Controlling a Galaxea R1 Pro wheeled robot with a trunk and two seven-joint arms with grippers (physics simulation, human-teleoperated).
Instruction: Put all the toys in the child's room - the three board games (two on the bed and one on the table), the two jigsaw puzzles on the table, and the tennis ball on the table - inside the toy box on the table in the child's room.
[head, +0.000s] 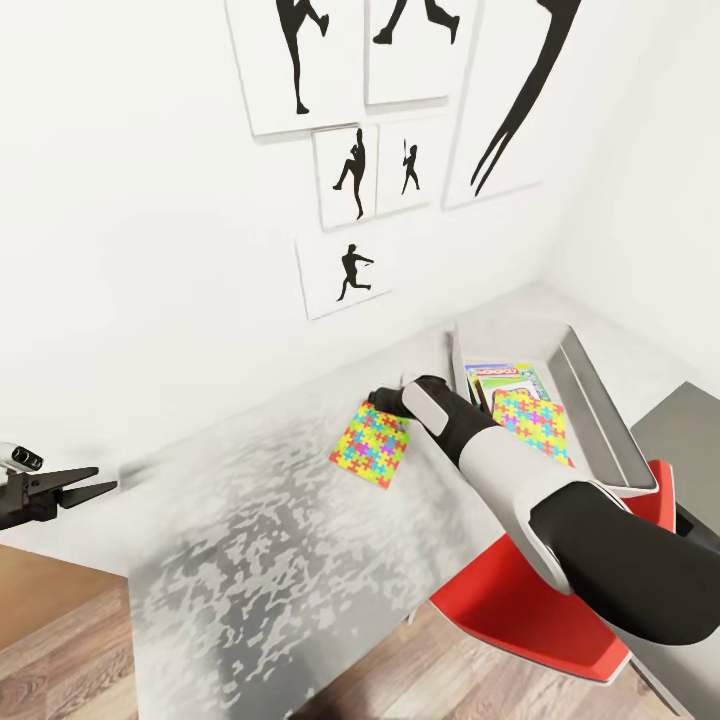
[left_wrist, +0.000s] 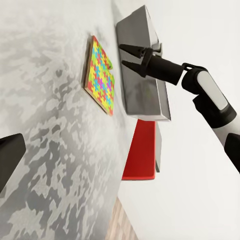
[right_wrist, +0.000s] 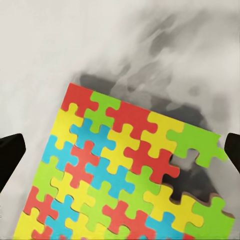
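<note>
R end effector (left_wrist: 124, 56) open over jigsaw puzzle (right_wrist: 127, 170) on table (head: 250, 560).

The table (head: 260, 560) surface is bare from its near edge to the jigsaw puzzle (head: 372, 443) lying flat toward the far edge; approach from above is unobstructed. The toy box (head: 600, 410) stands just beside the puzzle at the far right corner, walls raised. The red chair (head: 540, 610) blocks the right edge. The wall (head: 150, 250) closes the far edge.
</note>
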